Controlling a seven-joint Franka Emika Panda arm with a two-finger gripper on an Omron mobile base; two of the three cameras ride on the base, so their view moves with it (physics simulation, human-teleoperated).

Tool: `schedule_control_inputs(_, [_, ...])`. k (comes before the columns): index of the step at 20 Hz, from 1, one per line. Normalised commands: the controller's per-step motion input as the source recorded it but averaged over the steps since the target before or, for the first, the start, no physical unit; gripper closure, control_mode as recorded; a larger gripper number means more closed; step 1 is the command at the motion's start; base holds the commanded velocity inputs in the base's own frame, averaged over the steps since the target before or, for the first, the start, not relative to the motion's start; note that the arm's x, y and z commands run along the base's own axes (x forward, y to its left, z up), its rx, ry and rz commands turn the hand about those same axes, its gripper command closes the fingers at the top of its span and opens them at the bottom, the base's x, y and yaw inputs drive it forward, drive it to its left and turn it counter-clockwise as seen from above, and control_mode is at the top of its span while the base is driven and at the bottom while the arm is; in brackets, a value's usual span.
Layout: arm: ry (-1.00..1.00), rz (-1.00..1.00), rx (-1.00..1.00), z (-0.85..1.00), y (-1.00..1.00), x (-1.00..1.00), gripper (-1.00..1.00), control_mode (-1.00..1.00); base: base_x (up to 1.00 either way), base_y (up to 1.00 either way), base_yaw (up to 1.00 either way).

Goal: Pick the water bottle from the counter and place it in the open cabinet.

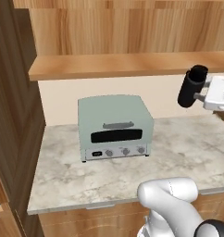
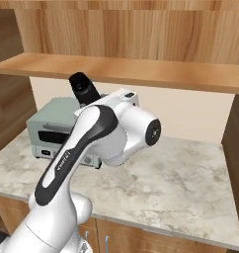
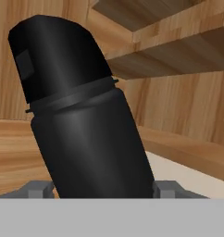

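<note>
My claw (image 3: 103,189) grips the matte black cylindrical water bottle (image 3: 84,115), tilted, below the grainy light-brown wooden cabinet shelf (image 1: 118,65), upper right of the left base view.

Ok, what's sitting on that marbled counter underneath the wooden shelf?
A pale green toaster oven stands on the counter. The water bottle is above it, held in the gripper. The robot's arm hides part of the counter.

Even soft light, faint shadows, slightly blurry render.
</note>
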Motion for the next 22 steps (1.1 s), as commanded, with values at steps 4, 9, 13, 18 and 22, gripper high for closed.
schedule_control_inputs(4, [0.07, -0.16, 0.0, 0.3, -0.06, 0.0, 1.0, -1.0, 0.0, 0.0, 0.0])
schedule_control_inputs(9, [0.11, -0.09, 0.0, 0.35, -0.23, 0.15, 1.0, -1.0, 0.0, 0.0, 0.0])
schedule_control_inputs(13, [0.09, -0.02, 0.0, 0.37, -0.32, 0.33, 1.0, -1.0, 0.0, 0.0, 0.0])
schedule_control_inputs(18, [0.06, 0.0, 0.05, 0.32, -0.25, 0.54, 1.0, -1.0, 0.0, 0.0, 0.0])
schedule_control_inputs(22, [0.04, 0.0, 0.06, 0.28, -0.14, 0.58, 1.0, -1.0, 0.0, 0.0, 0.0])
